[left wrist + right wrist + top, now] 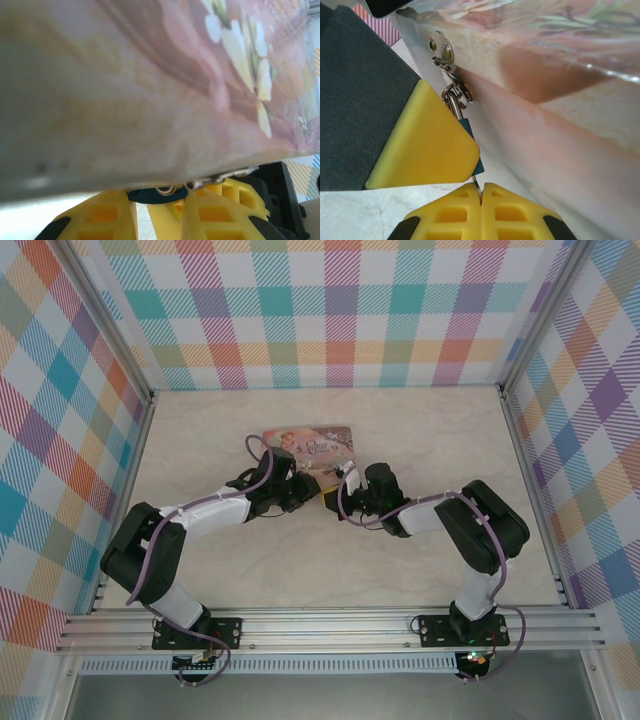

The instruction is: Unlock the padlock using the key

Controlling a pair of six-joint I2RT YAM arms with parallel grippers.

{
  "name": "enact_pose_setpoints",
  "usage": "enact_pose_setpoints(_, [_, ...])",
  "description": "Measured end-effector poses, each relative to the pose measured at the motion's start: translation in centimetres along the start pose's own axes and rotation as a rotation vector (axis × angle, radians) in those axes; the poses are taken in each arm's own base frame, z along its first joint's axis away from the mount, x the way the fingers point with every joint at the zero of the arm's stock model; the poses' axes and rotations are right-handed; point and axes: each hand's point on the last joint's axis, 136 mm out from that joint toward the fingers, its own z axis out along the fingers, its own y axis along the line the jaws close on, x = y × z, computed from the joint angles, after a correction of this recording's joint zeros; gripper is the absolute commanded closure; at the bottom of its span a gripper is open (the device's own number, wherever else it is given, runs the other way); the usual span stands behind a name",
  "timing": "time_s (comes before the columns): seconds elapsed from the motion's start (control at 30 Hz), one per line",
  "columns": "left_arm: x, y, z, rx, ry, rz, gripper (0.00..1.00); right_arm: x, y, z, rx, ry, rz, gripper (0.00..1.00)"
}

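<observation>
Right pincer: closed tight, its yellow fingers pressed together on the key.
Key: a thin metal sliver sticking out from between those fingers and pointing at the padlock's lower end; whether it sits in the keyhole cannot be told.
Left pincer: only slightly parted, with a yellow finger on each side of the padlock's teal body, gripping it.
Padlock: between the two pincers, right against the tin's near side, its silver shackle hooked through the hasp.
Hasp: small silver fitting riveted to the tin's wall.
Tin: pink and illustrated, lying flat mid-table, just beyond both pincers.
Arms: the left reaches in from the left, the right from the right, and they meet at the tin's near edge.
Table: pale marbled surface.
</observation>
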Motion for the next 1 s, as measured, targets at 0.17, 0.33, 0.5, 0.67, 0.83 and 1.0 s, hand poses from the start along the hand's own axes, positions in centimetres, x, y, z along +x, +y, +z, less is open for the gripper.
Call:
enact_pose_setpoints(0.17, [0.0, 0.4, 0.3, -0.012, 0.002, 0.003, 0.67, 0.3, -0.2, 0.2, 0.002, 0.003, 0.02, 1.0])
enact_pose_setpoints(0.33, [0.7, -0.1, -0.1, 0.006, 0.031, 0.028, 0.49, 0.7, -0.5, 0.8, 0.006, -0.01, 0.047, 1.0])
enact_pose_setpoints(0.5, [0.5, -2.1, -2.1, 0.065, 0.014, 0.047, 0.34, 3.1, -1.4, 1.0, 0.027, 0.027, 0.104, 1.0])
enact_pose_setpoints(0.67, [-0.2, -2.9, -5.2, 0.088, -0.033, 0.066, 0.28, 2.8, -1.2, 0.9, 0.019, 0.008, 0.124, 1.0])
enact_pose_setpoints(0.83, [-1.6, -2.8, -8.0, 0.108, -0.098, 0.057, 0.3, 2.9, -0.7, 1.0, -0.003, 0.012, 0.176, 1.0])
enact_pose_setpoints(1.0, [-0.6, -0.4, -7.9, 0.093, -0.099, 0.03, 0.33, 2.9, 0.0, 1.0, -0.013, 0.022, 0.249, 1.0])
